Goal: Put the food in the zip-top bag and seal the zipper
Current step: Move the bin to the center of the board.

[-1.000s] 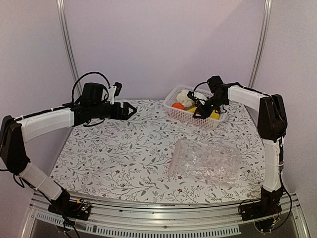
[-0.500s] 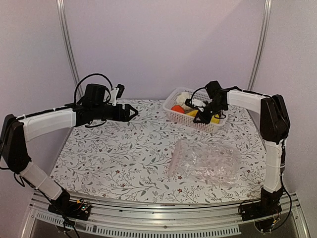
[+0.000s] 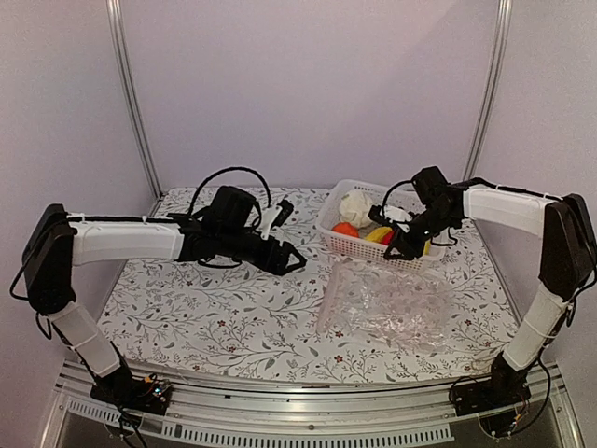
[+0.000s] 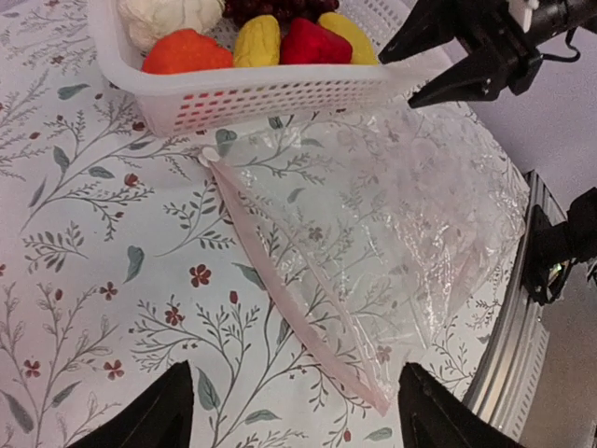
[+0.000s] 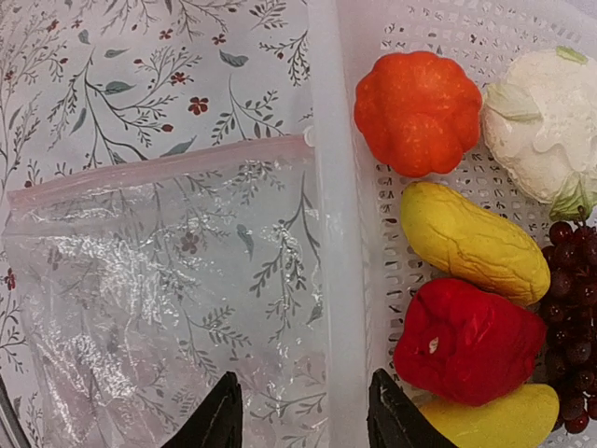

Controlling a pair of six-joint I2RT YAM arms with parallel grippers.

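Clear zip-top bag [image 3: 387, 303] lies empty on the surface [image 3: 187, 308], food [image 3: 357, 207] all in the basket [image 3: 368, 250]. Your left end effector [image 4: 294, 397] hangs wide open to the left of its zipper [image 4: 280, 289]; right end effector [image 5: 298, 406], part-open, holds nothing. Grasp a piece first.

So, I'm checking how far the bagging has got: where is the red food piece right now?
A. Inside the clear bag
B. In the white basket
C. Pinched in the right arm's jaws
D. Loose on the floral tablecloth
B: the red piece lies in the white basket among the other food, while the clear bag lies flat on the table beside it with nothing inside.
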